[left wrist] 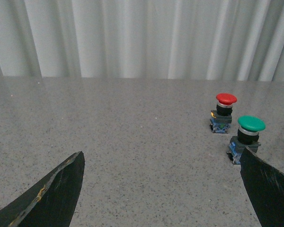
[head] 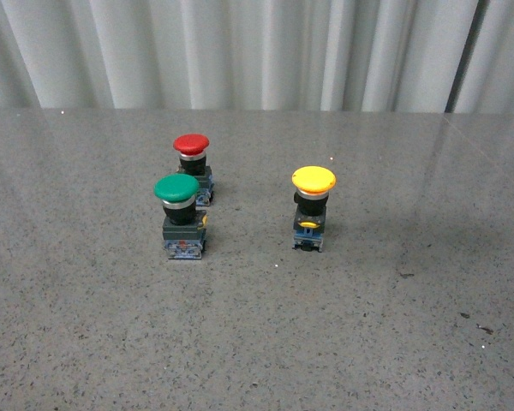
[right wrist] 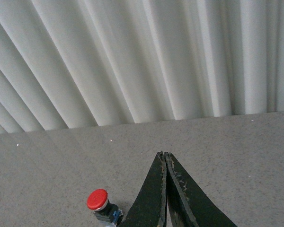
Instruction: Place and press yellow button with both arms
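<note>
The yellow button (head: 313, 210) stands upright on the grey speckled table, right of centre in the front view; neither arm shows there. Only a sliver of its base shows at the right edge of the left wrist view. My left gripper (left wrist: 163, 163) is open and empty, its two black fingers wide apart over bare table, with the green button (left wrist: 248, 135) just beyond one finger. My right gripper (right wrist: 164, 155) is shut on nothing, its fingertips pressed together above the table, with the red button (right wrist: 98, 203) beside it.
The green button (head: 182, 214) and red button (head: 194, 167) stand close together left of the yellow one. The red button also shows in the left wrist view (left wrist: 225, 111). A white pleated curtain (head: 257, 51) runs behind the table's far edge.
</note>
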Available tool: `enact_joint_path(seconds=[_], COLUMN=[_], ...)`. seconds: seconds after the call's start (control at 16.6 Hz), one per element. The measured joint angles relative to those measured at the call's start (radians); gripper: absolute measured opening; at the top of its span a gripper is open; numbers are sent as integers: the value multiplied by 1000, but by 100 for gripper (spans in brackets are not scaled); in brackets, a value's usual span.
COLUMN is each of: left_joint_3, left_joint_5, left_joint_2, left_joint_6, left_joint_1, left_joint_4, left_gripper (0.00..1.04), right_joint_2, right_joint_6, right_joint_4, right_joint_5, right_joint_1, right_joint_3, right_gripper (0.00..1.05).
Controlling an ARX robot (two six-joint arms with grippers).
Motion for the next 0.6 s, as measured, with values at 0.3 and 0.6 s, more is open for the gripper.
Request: enact_joint_path(seconds=[0.3,0.6], left_joint_3=[0,0], left_joint_5=[-1,-1], left_joint_2=[0,0], left_joint_6=[0,0], left_joint_1=[0,0], left_joint_4=[0,0], left_gripper=[98,98], right_joint_2=[-513,-787], right_joint_6=[-256,-296], right_joint_4=[-247,-240], right_joint_5=[97,-50], right_joint_1=[-237,-371], right_joint_3=[-350,-537], right_gripper=[2,2])
